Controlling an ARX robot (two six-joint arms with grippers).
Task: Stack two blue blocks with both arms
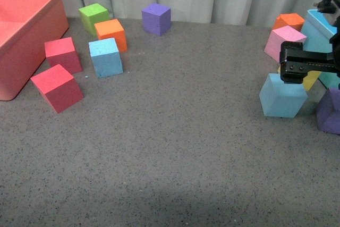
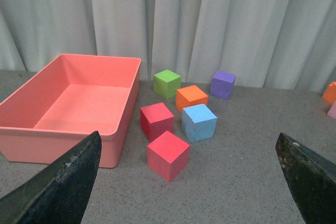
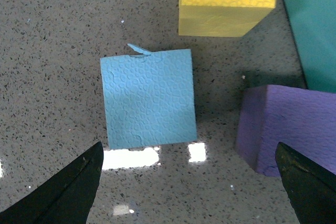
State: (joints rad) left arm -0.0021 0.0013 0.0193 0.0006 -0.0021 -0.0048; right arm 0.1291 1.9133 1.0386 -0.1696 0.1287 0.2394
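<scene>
One blue block (image 1: 105, 57) sits on the grey table at the left among other cubes; the left wrist view shows this blue block (image 2: 199, 121) well ahead of my open left gripper (image 2: 191, 182), which is out of the front view. A second blue block (image 1: 282, 97) rests at the right. My right gripper (image 1: 308, 66) hovers just above and behind it, open. From the right wrist, that blue block (image 3: 149, 98) lies below, just ahead of the open right gripper (image 3: 191, 182), with nothing between the fingers.
A salmon bin (image 1: 21, 35) stands at the far left. Two red cubes (image 1: 57, 87), an orange cube (image 1: 111, 34), a green cube (image 1: 93, 16) and a purple cube (image 1: 156, 18) surround the left blue block. At the right lie yellow (image 3: 227, 1), purple (image 3: 286, 124), pink (image 1: 283, 41) and orange cubes and a turquoise bin (image 1: 321, 30).
</scene>
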